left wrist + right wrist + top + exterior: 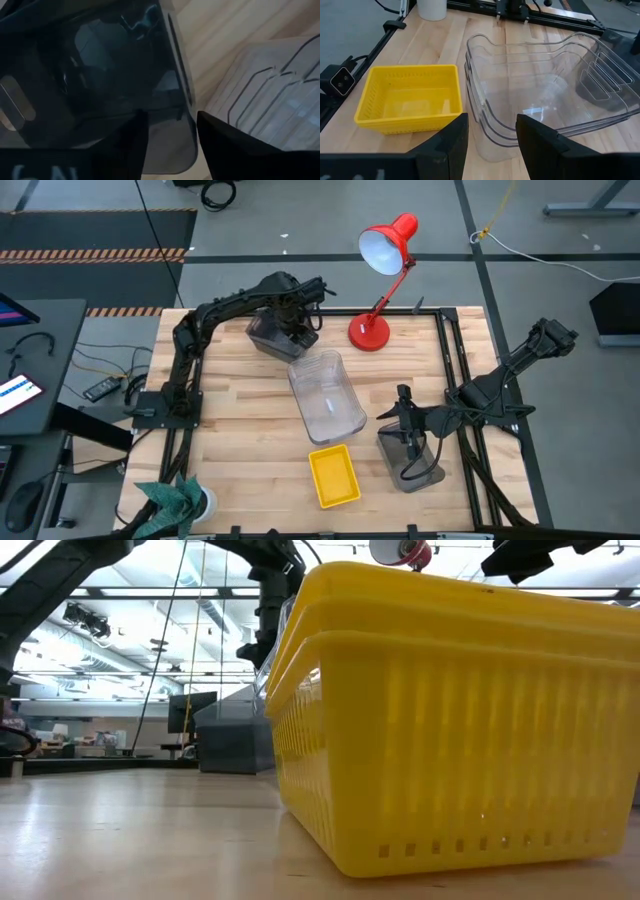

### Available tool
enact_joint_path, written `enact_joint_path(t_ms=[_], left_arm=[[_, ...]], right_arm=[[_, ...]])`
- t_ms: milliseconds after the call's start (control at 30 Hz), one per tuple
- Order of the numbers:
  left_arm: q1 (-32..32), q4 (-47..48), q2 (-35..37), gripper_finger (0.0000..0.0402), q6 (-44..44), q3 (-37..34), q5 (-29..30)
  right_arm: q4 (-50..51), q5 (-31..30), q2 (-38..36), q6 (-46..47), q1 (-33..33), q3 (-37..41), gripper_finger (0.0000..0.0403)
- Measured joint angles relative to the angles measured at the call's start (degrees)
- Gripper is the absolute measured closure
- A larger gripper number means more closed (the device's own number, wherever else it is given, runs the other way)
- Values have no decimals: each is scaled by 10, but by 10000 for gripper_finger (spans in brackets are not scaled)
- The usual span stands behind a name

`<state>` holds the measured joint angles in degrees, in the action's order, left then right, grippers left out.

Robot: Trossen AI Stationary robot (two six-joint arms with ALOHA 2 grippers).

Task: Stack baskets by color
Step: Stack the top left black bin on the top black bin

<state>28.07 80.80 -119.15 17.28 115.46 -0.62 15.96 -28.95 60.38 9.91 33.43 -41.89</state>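
Item: smoky grey baskets (275, 335), unlabelled, beneath the left gripper (297, 330), fingers (220, 145) released astride the rim. Clear stack (545, 95) and yellow stack (410, 97) ahead of right gripper (490, 135) (fingers parted, empty); no legible writing.

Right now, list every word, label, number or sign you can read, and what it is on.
None can be read.
Pale letter strokes show on the left gripper body, cut off at the picture's edge: unreadable.
The monitor beside the table shows a lit screen: too small to read.
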Motion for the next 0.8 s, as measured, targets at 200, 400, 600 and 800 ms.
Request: enact_joint_path(t_ms=[200, 400, 600, 800], left_arm=[[-4, -1, 0, 257, 21, 0, 1], [-16, -1, -18, 313, 31, 0, 45], [-20, 11, -17, 390, 32, -1, 48], [-24, 47, -11, 391, 37, 0, 62]], right_arm=[[0, -2, 0, 0, -2, 0, 233], [-1, -1, 0, 4, 0, 0, 233], [-1, 0, 0, 4, 0, 0, 233], [-5, 0, 0, 0, 0, 0, 233]])
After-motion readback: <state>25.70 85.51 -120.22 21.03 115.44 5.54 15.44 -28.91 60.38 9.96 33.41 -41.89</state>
